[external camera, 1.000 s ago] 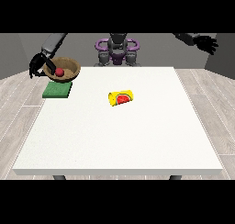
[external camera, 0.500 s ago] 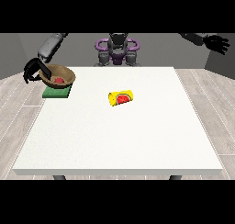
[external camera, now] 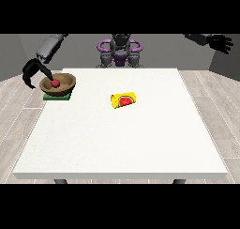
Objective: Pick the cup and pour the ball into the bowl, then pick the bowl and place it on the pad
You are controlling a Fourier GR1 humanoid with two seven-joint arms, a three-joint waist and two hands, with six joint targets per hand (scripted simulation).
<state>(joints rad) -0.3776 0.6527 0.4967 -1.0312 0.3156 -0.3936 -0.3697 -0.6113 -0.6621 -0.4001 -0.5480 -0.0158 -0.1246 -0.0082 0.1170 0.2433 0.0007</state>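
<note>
At upper left, your brown wooden bowl with the red ball sits on the green pad at the white table's edge. Beside it, the hand at the view's left hangs curled, holding nothing. Mid-table lies the tipped yellow watermelon-print cup, well apart. At upper right, the other hand spreads open off-table.

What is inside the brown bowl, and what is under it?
Inside the bowl lies a red ball. Under it is the green pad; only the pad's front edge shows, the rest is covered.

No words, numbers or brand marks can be read anywhere here. The yellow cup, lying on its side, carries only a watermelon-slice picture, no lettering.
</note>
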